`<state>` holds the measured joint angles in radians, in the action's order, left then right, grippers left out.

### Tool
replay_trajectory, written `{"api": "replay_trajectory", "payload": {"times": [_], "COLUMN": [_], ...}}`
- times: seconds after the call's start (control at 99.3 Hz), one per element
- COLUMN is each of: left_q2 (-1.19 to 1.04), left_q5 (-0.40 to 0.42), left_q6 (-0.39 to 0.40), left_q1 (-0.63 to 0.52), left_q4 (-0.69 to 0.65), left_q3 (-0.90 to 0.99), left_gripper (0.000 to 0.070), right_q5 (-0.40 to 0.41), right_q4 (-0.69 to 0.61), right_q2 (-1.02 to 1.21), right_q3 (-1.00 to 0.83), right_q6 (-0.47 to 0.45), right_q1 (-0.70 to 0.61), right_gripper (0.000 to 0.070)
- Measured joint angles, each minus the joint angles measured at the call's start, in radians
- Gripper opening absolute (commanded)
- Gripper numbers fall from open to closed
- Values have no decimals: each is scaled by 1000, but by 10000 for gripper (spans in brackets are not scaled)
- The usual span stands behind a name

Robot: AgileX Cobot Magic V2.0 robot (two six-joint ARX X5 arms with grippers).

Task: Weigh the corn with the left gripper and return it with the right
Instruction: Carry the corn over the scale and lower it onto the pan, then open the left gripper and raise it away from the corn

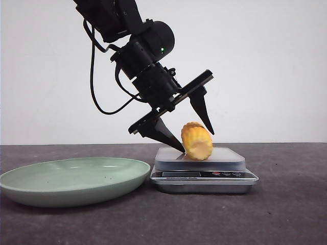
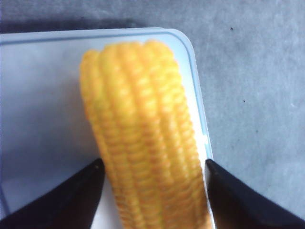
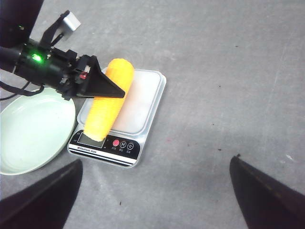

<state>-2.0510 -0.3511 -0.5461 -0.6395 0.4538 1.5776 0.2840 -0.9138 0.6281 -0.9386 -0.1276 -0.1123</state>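
Item: short, stubby yellow-orange corn cob [image 1: 196, 141] with ribbed kernel rows, lying on the pale platform of a small silver digital kitchen scale [image 1: 204, 176]. In the front view the cob is seen end-on; at 9 o'clock from the scale a shallow pale-green ceramic plate [image 1: 71, 179] is set on the dark grey surface [image 1: 286, 204].

Left tool [image 1: 189, 130]: spread wide, black fingers straddling the cob. In the left wrist view a narrow gap is seen on each side, so nothing is judged to be held.

Right tool [image 3: 155, 191]: only its two dark fingertips are seen in its own wrist view, set far apart, empty, high above the surface.

Handling: the cob is judged stiff, moderately light and apt to roll on its rounded flank. The kernel ridges should offer grip. A hold across the mid-length is advised.

Views: the cob's full length, overhanging the scale's display and buttons, is shown only by the right wrist view. The finger clearance is shown only by the left wrist view.
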Motion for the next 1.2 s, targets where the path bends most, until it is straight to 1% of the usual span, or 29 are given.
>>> {"api": "replay_trajectory", "payload": {"times": [0.201, 0.373, 0.514, 0.604, 0.796, 0.886, 0.967, 1.108, 1.148, 1.198], "left_q2": [5, 10, 18, 47, 140, 193, 251, 383, 427, 483], "left_q5": [8, 39, 44, 64, 74, 100, 143, 256, 286, 319], "left_q6": [4, 4, 5, 6, 32, 53, 83, 151, 171, 193], "left_q1": [2, 12, 27, 33, 50, 59, 63, 64, 64, 64], "left_q4": [5, 30, 45, 57, 71, 82, 107, 154, 164, 179], "left_q3": [0, 15, 60, 90, 150, 158, 158, 158, 158, 159], "left_gripper": [437, 437, 436, 436, 434, 429, 429, 425, 405, 334], "right_q5": [0, 0, 0, 0, 0, 0, 0, 0, 0, 0], "right_q4": [-51, -51, -51, -52, -51, -51, -50, -50, -51, -51], "right_q2": [0, 0, 0, 0, 0, 0, 0, 0, 0, 0], "right_q3": [0, 0, 0, 0, 0, 0, 5, 24, 30, 36], "right_q6": [0, 0, 0, 0, 1, 1, 2, 13, 18, 20], "right_q1": [0, 0, 0, 0, 0, 0, 0, 0, 0, 0], "right_gripper": [620, 620, 620, 620, 620, 620, 620, 620, 620, 620]}}
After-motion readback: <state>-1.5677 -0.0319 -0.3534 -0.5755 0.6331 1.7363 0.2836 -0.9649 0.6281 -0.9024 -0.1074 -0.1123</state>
